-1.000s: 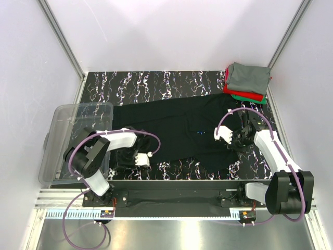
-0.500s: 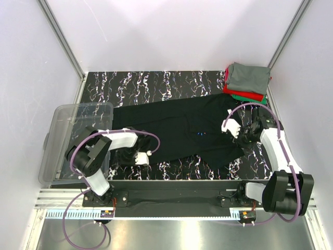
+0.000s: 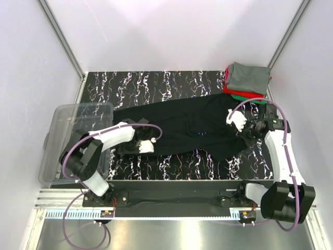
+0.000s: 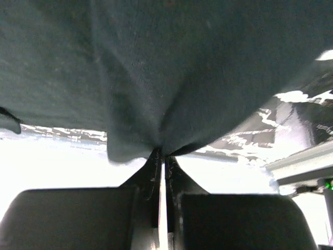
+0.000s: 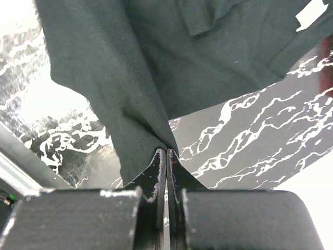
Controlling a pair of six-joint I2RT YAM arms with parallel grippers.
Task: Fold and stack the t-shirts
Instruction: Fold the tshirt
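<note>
Tabletop [image 3: 156,83] is carrying the black t-shirt [image 3: 187,127], which is lying stretched across its middle. In the far right corner the grey, red and green folded shirts [image 3: 247,82] are sitting stacked. The left gripper [image 4: 162,154], half open a second ago low at the near hem, is now pinching that cloth tight and lifting it inward. The right gripper [image 5: 166,151] is keeping its jaws clamped on the shirt's other near edge and has drawn it away from the front. With both near corners rising, a lengthwise fold is probably starting.
</note>
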